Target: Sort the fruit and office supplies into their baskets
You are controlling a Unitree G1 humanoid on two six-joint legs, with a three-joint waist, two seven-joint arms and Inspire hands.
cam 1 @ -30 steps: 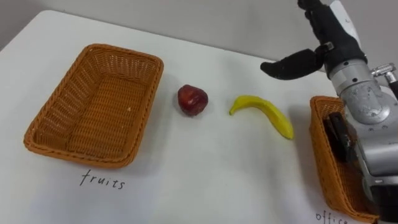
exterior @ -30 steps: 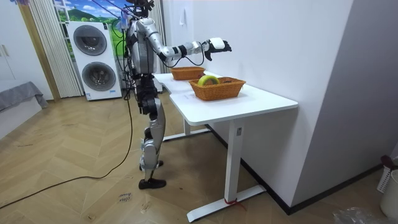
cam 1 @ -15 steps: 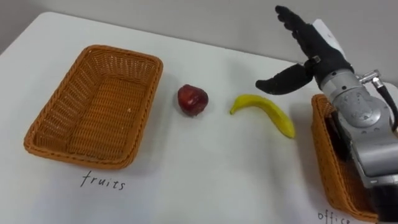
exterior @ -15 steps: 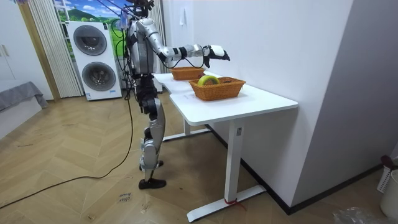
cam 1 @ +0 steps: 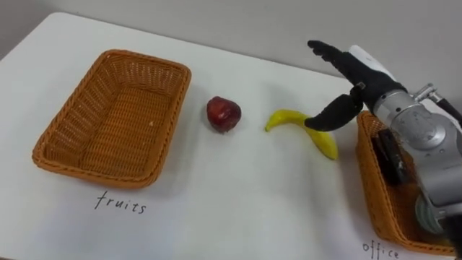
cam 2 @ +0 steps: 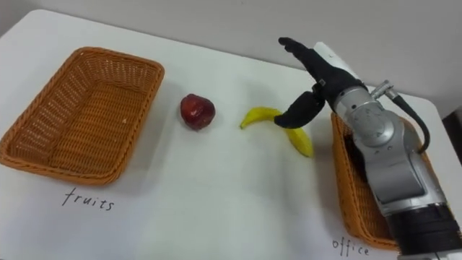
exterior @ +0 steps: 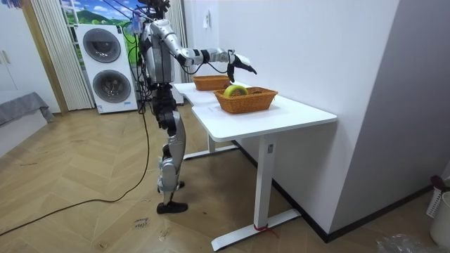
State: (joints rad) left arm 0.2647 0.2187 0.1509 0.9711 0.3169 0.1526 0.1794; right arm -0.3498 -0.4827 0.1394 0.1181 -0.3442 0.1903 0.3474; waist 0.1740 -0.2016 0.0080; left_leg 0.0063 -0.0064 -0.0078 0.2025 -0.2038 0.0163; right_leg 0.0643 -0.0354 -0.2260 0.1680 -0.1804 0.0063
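On the white table (cam 1: 216,209) we see two wicker baskets set well apart, one at each side. Our left basket (cam 1: 72,108) holds nothing, and a handwritten word sits on the table just in front of it. Between the baskets lie the two fruits. A red apple (cam 1: 224,114) rests near the left basket's right rim but apart from it. A yellow banana (cam 1: 289,117) lies further right, curved, with its far end close to the right basket (cam 1: 369,180).

Our right hand (cam 1: 359,76) hangs over the banana with its fingers (cam 1: 325,50) stretched straight and close together, pointing away and to the left. The thumb (cam 1: 336,112) is dropped below them and crosses in front of the banana's middle. We cannot tell whether it touches the fruit. Nothing is held in this hand. The forearm passes over the right basket. Inside that basket a dark object (cam 1: 393,162) shows beside the arm, too hidden for us to name.

From the room view we stand upright at the table's end, on the room view's left, with the right arm reaching level over the tabletop. Something yellow-green (exterior: 235,90) sits in the nearer basket there. Two stacked washing machines (exterior: 105,67) stand behind us.
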